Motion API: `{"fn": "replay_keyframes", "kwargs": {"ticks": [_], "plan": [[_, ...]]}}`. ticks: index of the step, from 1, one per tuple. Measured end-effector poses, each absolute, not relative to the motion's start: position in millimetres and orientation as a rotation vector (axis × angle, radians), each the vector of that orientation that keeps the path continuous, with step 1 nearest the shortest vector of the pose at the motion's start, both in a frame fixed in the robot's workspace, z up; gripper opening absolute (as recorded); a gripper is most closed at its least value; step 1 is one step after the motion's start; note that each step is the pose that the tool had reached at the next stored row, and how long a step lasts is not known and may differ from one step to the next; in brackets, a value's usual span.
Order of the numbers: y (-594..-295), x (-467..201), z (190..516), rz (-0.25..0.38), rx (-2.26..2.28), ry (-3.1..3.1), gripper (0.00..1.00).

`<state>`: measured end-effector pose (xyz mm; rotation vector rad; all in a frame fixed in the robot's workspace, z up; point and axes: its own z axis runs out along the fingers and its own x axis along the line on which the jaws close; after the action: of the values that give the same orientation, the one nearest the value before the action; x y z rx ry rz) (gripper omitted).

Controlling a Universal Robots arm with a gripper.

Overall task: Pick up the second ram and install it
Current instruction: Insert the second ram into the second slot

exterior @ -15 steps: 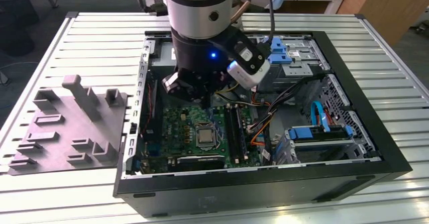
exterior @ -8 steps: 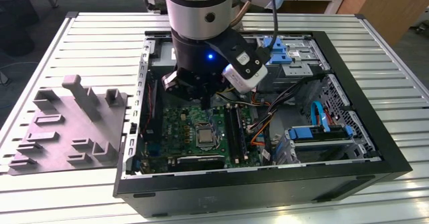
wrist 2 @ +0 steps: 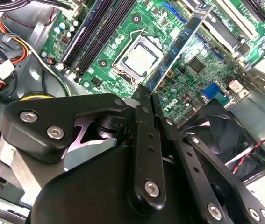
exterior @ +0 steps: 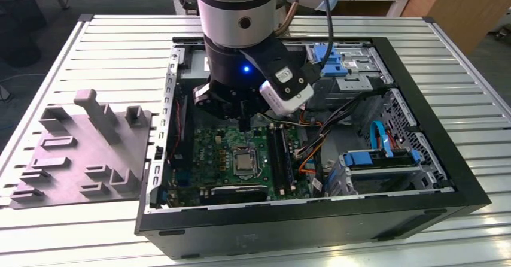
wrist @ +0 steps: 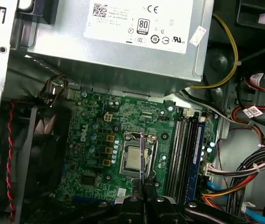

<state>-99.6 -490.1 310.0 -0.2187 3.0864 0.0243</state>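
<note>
**Ram in the fingers, not yet in a slot**

Your fingers are clenched on one end of the second ram, the thin blue strip with little black chips. The strip sticks straight out from them toward the green board inside the computer case. In the first wrist view you see it edge-on, in front of the square chip socket. It looks to hang above the board, touching nothing.

The long black slots lie just beside the socket, and the strip is not over them. One slot at the edge of the row seems to hold another stick.

The case lies open on the slatted worktop. The grey tray sits beside it, on the exterior view's left.

I judge that the pick-up is done and the install is the step in hand. It calls for care. The strip's long edge must run along an empty slot, right above it and not tilted, and the push must be straight. Come in crooked and the thin strip could bend or miss.
</note>
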Motion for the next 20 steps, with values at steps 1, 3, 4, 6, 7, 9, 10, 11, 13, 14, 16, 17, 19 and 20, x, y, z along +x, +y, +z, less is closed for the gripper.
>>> {"fn": "replay_keyframes", "kwargs": {"ticks": [1,3,4,6,7,9,10,11,13,14,16,17,19,20], "plan": [[-490,-100,310,0.025,-0.219,3.086,0.14],[-490,-99,309,0.025,-0.197,3.088,0.14],[-490,-100,309,0.024,-0.176,3.089,0.14],[-490,-99,308,0.023,-0.144,3.090,0.14],[-490,-99,308,0.023,-0.139,3.091,0.14],[-490,-99,308,0.023,-0.138,3.091,0.14],[-490,-99,308,0.023,-0.138,3.091,0.14],[-490,-99,308,0.023,-0.137,3.091,0.14],[-490,-99,307,0.023,-0.134,3.091,0.14],[-490,-98,307,0.023,-0.129,3.091,0.14],[-490,-96,306,0.023,-0.122,3.091,0.14],[-490,-95,306,0.023,-0.120,3.091,0.14],[-490,-91,304,0.025,-0.119,3.091,0.14],[-490,-89,304,0.025,-0.117,3.091,0.14]]}}
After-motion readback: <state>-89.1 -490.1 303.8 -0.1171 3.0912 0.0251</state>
